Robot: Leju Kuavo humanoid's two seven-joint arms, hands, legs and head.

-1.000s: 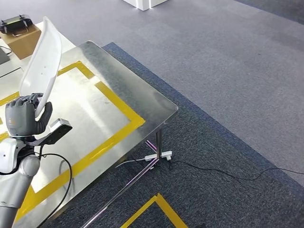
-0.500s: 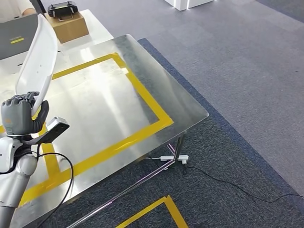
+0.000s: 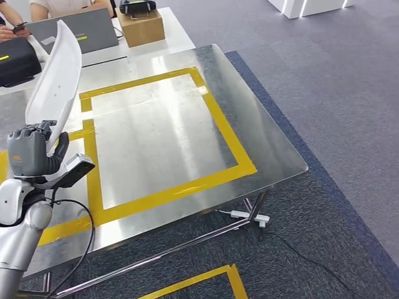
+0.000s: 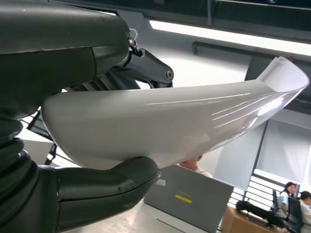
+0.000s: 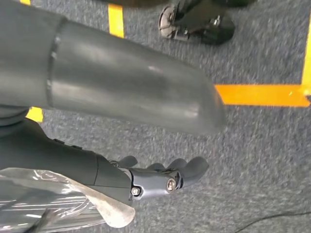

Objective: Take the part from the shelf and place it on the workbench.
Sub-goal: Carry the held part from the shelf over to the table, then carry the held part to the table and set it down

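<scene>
A white curved plastic part stands upright in my left hand, which grips its lower end at the left edge of the head view, above the workbench's near left side. In the left wrist view the part stretches away from the hand, thumb under it and fingers over it. The workbench is a shiny metal table marked with a yellow tape rectangle. My right hand hangs over the grey carpet, fingers loosely apart and holding nothing.
Behind the workbench stands a white table with a cardboard box, a grey laptop and a black case; people sit there. A power strip and cable lie under the bench's right corner. Yellow tape marks the carpet.
The camera has turned, so the whole scene has shifted right and the workbench now lies more squarely ahead. My left hand still holds the part upright in the same pose.
</scene>
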